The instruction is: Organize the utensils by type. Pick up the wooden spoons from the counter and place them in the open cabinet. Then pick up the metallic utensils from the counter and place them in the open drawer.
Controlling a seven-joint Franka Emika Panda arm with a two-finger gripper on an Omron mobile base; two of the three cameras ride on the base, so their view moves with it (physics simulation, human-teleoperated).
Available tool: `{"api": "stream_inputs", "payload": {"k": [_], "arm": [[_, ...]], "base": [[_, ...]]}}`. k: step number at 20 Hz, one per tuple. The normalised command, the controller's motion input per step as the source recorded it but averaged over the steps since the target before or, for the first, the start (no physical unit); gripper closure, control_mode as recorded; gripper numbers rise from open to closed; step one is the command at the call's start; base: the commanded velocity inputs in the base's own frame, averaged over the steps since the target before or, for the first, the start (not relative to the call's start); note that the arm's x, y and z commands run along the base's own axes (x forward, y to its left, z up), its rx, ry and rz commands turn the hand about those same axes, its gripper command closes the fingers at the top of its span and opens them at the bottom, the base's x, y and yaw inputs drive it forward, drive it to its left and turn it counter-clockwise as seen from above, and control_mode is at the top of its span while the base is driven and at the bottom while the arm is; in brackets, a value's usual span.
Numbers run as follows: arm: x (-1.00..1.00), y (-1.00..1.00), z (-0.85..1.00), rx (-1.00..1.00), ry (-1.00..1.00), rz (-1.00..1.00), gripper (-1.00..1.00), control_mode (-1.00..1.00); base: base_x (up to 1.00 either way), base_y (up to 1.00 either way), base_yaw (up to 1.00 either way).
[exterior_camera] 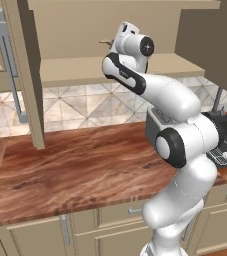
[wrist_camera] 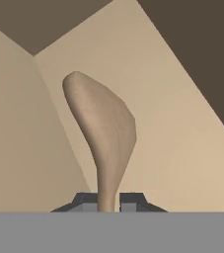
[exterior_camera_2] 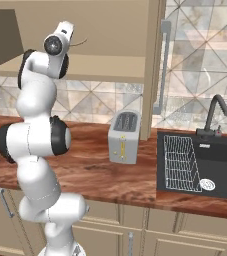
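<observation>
the arm is up high, hand reaching into the open cabinet [exterior_camera: 135,75], and in the hand view the jaws [wrist_camera: 108,200] are pinched narrow on the handle of the wooden spoon [wrist_camera: 103,133]. the spoon's bowl points away from the hand, toward the cabinet's inner corner, with pale cabinet walls all round it. from the left base view a sliver of the spoon pokes out past the hand, above the cabinet shelf.

so this is the first leg of the job: the wooden spoon is off the worktop [exterior_camera: 75,170] and at the cabinet, but not yet set down. by my reading the next move is a small one: bring the spoon down toward the shelf, part the jaws, then draw the hand straight back out without clipping the cabinet door [exterior_camera: 27,75] hanging open alongside. how near the spoon is to the shelf i can't tell from here.

after that come the metal pieces and the drawer; i can't pick them out on the stretch of worktop shown. a toaster [exterior_camera_2: 124,137] stands on the worktop, near the sink [exterior_camera_2: 220,165] with its wire rack [exterior_camera_2: 181,162].

labels or writing: none i can read. the toaster front has small marks, too tiny to make out.
</observation>
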Motion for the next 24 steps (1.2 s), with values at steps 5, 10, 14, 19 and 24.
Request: {"api": "stream_inputs", "payload": {"k": [5, 10, 14, 19, 24], "arm": [[0.29, 0.1, -0.12, 0.02, 0.11, 0.0, -1.0, -1.0], [0.01, 0.12, -0.17, 0.07, 0.01, 0.0, -1.0, -1.0], [0.08, 0.09, -0.06, 0.07, 0.0, 0.0, -1.0, -1.0], [0.03, 0.01, 0.02, 0.15, 0.09, -0.01, -1.0, -1.0], [0.02, 0.05, 0.0, 0.19, 0.28, -0.11, -1.0, -1.0]], "base": [[0.0, 0.0, 0.0], [0.0, 0.0, 0.0], [0.0, 0.0, 0.0], [0.0, 0.0, 0.0], [0.0, 0.0, 0.0]]}}
